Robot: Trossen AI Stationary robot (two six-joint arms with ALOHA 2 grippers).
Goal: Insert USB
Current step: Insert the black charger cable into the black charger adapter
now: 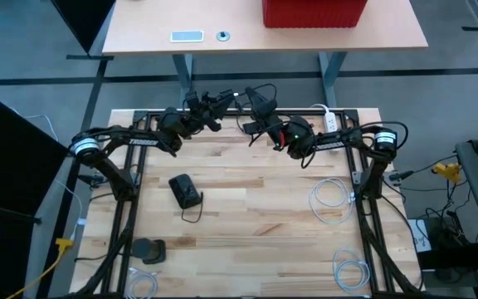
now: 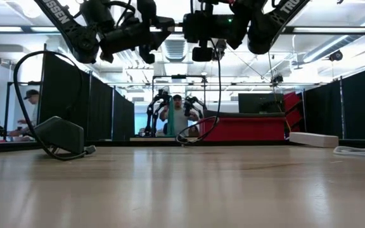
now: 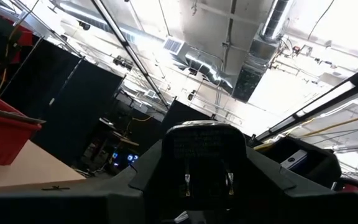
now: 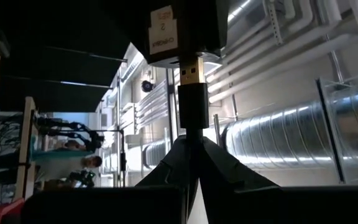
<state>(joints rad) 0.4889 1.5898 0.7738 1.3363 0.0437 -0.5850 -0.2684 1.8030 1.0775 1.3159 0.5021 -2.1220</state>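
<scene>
Black USB plug, one, is pinched in the right gripper, its metal tip at the port of one black charger block gripped by the left gripper. Both hang high over the wooden counter, where one more adapter and three white cable coils lie.

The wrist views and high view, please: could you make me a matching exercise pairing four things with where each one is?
Things:
1. USB plug
2. charger
3. white cables
4. red bin

Places:
A. on the far desk
B. held in the left gripper
C. lying on the table's right side
D. held in the right gripper

Pairs: 1-D, 2-B, 3-C, 4-A
</scene>
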